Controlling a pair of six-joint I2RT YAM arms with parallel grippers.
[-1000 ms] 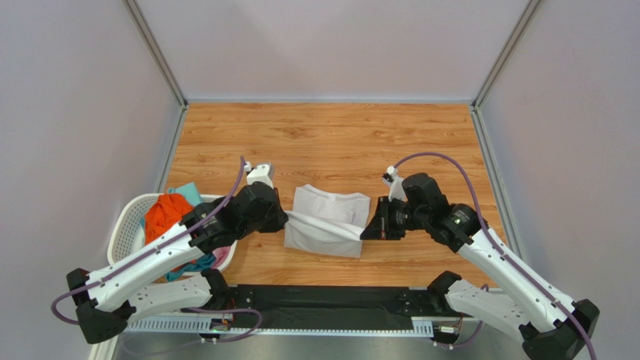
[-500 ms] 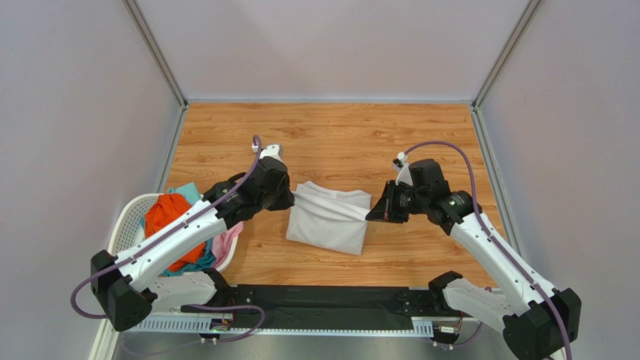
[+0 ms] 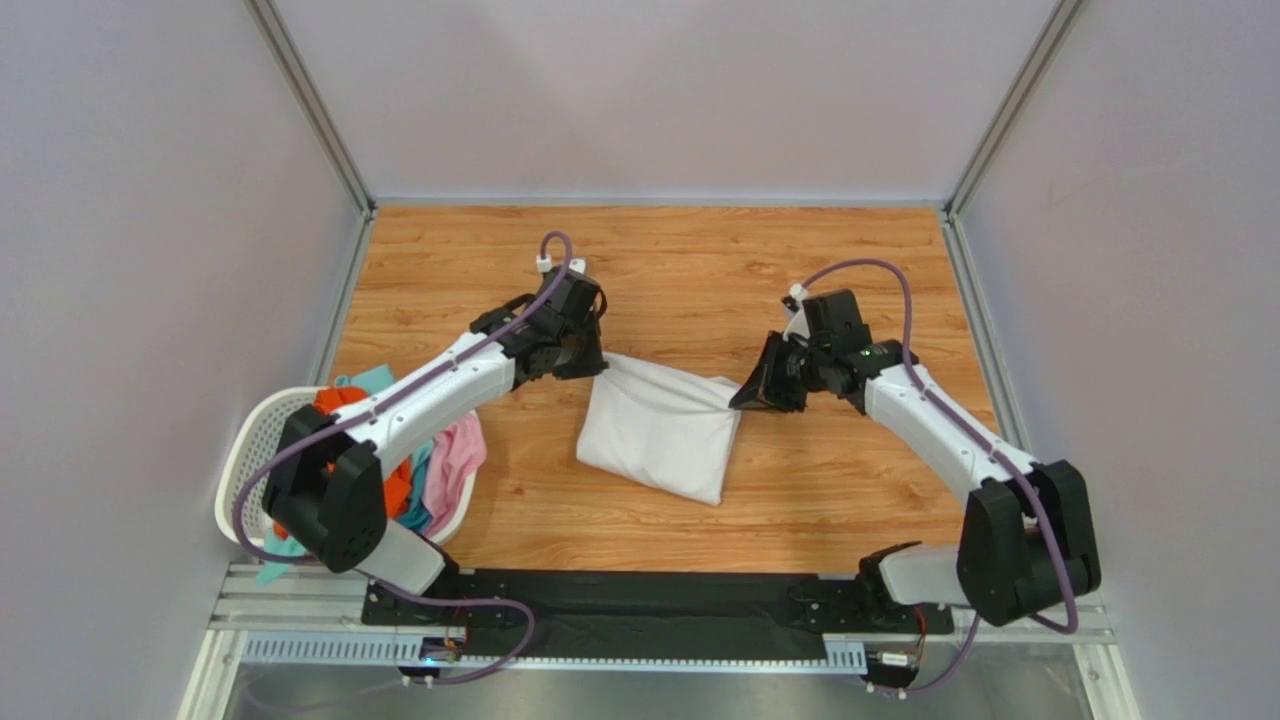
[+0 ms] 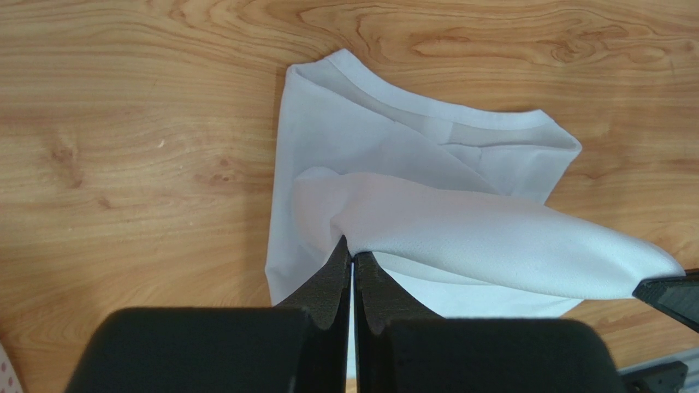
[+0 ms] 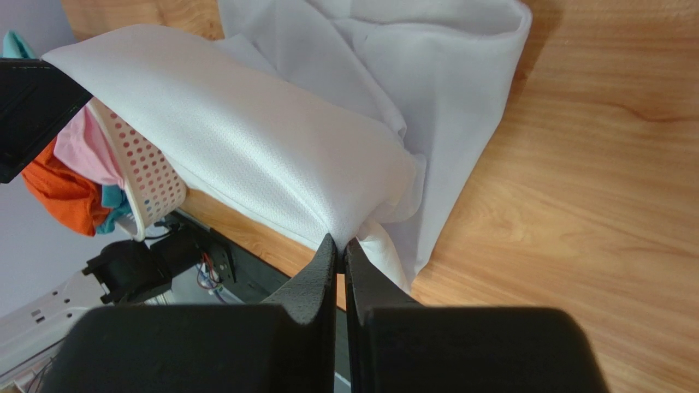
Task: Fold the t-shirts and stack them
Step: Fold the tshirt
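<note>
Currently both arms reach forward over the bench (image 3: 676,270), each holding one end of a raised fold of the white t-shirt (image 3: 661,443). The left gripper (image 4: 352,250) has its fingers pressed together and is clamped on a tuck of white cloth at the shirt's left side; the left wrist view shows the pinch clearly. The right gripper (image 5: 340,241) is likewise closed tight on the cloth at the shirt's right side. Between the two grippers the held layer runs as a lifted, slightly sagging band above the lower layers. The rest of the shirt lies on the bench near its middle, partly folded, and the collar band shows on the lower layer in the left wrist view. The laundry basket (image 3: 248,458) stands at the near left edge of the bench, apart from the white shirt. It holds the orange t-shirt (image 5: 57,192), the pink t-shirt (image 3: 458,450) and the teal t-shirt (image 3: 368,378), all bunched together. The pink one hangs over the rim on the side towards the white shirt. The left arm passes over the basket.
</note>
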